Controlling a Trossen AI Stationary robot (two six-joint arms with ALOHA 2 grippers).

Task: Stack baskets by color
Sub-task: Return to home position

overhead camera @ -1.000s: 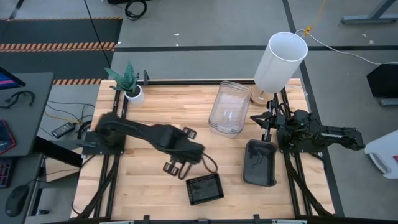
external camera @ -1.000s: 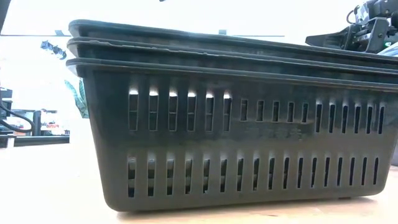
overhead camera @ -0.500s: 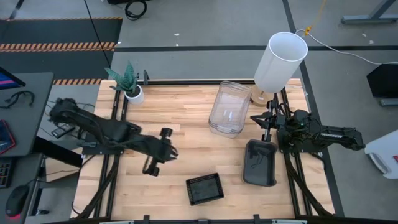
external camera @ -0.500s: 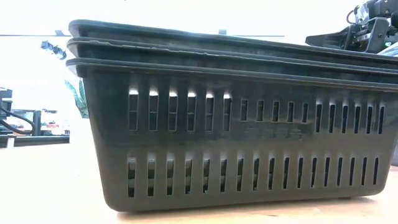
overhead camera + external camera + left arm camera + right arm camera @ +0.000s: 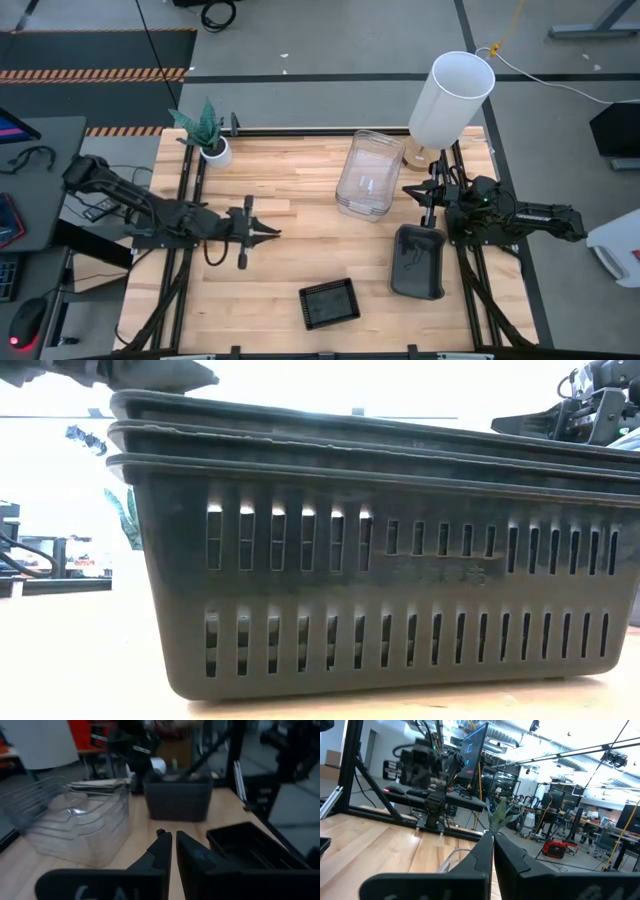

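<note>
Three stacks of nested baskets stand on the wooden table: clear ones (image 5: 368, 175) at the far middle, smoky grey ones (image 5: 418, 262) at the right, and black mesh trays (image 5: 328, 303) near the front edge. The low view shows three black trays (image 5: 380, 560) nested. My left gripper (image 5: 270, 232) hangs at the table's left, level, pointing at the stacks, its fingers (image 5: 165, 851) shut with nothing between them. My right gripper (image 5: 408, 190) waits shut at the right, beside the clear stack.
A white cylindrical lampshade (image 5: 450, 100) stands at the far right corner. A small white plant pot (image 5: 215, 150) sits at the far left. Bare wood lies between my left gripper and the stacks. Black frame rails run along both sides of the table.
My left arm has drawn back from beside the black trays toward the table's left edge, and its gripper has tipped up from pointing down to pointing level. The black trays stay where they were. My right arm has kept still.
</note>
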